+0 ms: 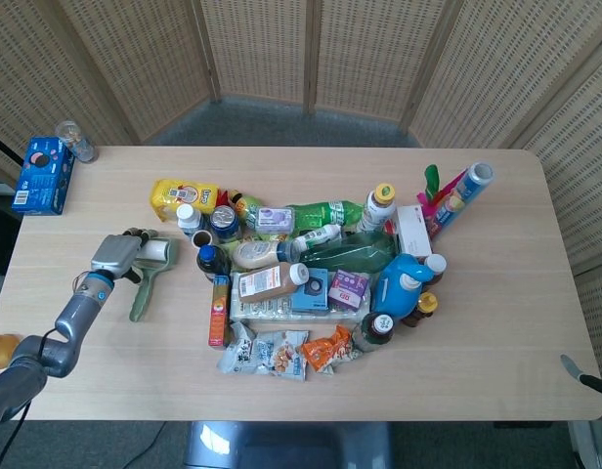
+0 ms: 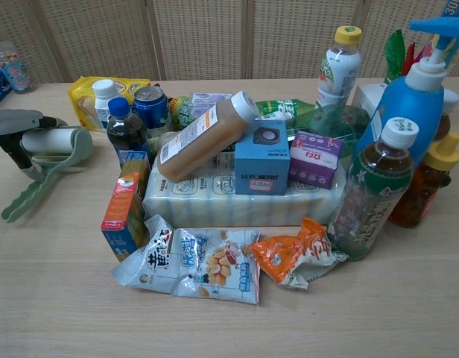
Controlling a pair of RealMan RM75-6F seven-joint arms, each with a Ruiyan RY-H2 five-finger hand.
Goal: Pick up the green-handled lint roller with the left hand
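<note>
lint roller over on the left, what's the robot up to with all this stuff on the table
The robot's left hand is on the green-handled lint roller, at the roll end, with the handle sticking out toward the table's near edge. The roller appears to lie on the wooden table, not lifted yet. It sits apart from the big pile of bottles, boxes and snack packets in the middle. Only the tip of the right hand shows, at the table's far right edge.

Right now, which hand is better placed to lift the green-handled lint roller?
Left. The left hand is already at the lint roller on the table's left side; the right hand barely shows at the far right edge.
</note>
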